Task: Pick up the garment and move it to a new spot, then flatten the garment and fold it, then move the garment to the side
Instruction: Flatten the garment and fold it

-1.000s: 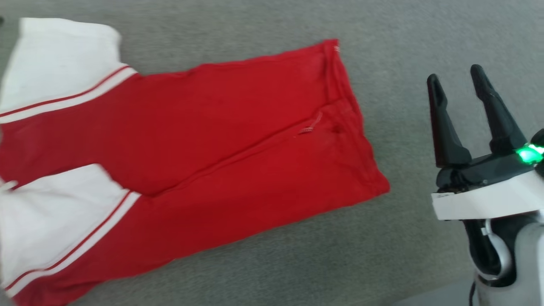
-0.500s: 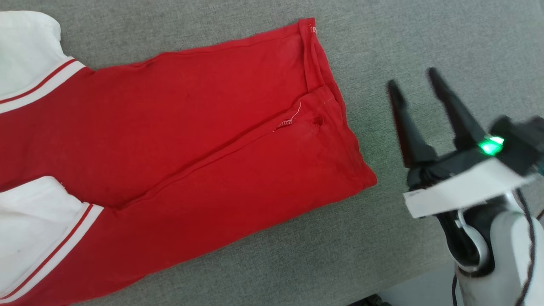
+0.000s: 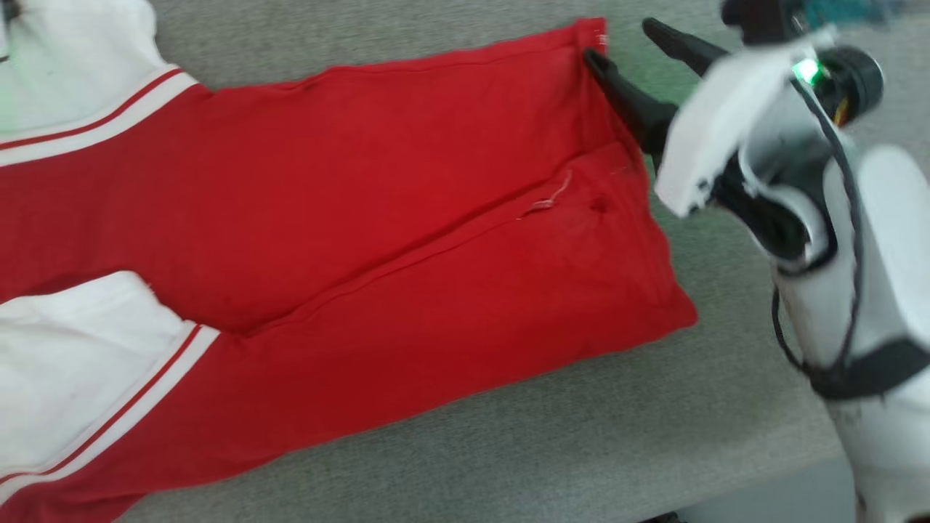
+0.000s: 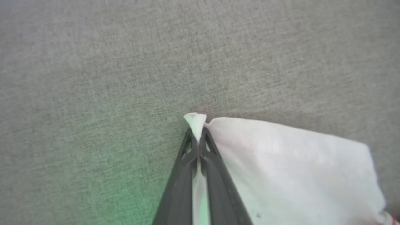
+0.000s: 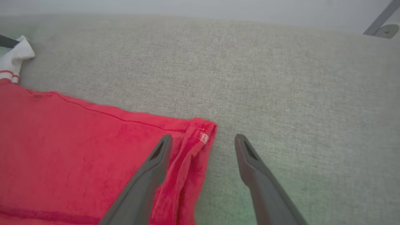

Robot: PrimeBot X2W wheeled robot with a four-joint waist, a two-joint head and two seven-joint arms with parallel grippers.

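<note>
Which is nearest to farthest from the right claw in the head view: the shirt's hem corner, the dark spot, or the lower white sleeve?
1. Hem corner: top, at the right claw.
2. Dark spot: below, near the hem.
3. Lower white sleeve: far left.

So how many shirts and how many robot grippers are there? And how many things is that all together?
Shirt: 1
Grippers: 2 (left gripper shut on the shirt, right gripper open)
Total: 3
</note>
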